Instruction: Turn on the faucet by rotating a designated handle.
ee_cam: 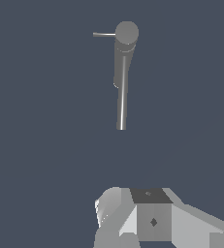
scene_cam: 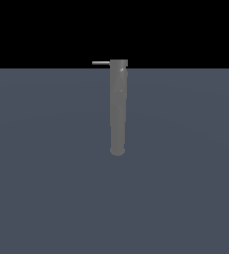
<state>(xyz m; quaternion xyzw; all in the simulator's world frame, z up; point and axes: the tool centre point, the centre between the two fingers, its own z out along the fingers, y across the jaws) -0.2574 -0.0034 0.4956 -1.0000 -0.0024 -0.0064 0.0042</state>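
I see a flat slate-blue desk [scene_cam: 46,188] filling the lower three quarters of the exterior view, meeting a black background along a straight horizontal edge in the upper part of the frame. The desk surface is uniform to both side borders and the bottom border.

The faucet [scene_cam: 118,106] is a long matte grey cylinder at frame centre in the exterior view. Its rounded end lies just below mid-height; its other end pokes slightly above the desk-background edge. The handle [scene_cam: 100,63], a thin light grey rod, juts from that upper end toward the exterior view's left, level with the horizon line. Wide bare desk lies on both sides of the cylinder and below its rounded end. The arm does not appear in this view.

In the wrist view I read the faucet [ee_cam: 125,48] in the upper centre of the frame, with the handle [ee_cam: 104,34] projecting sideways from its round end. A second slim rod [ee_cam: 121,104] runs down from the body toward frame centre.

The end effector [ee_cam: 133,220] appears as white and grey blocks at the bottom edge, well apart from the faucet, with bare desk [ee_cam: 36,145] between. Its fingers are cut off by the border, so I cannot tell whether they are spread or pressed together.
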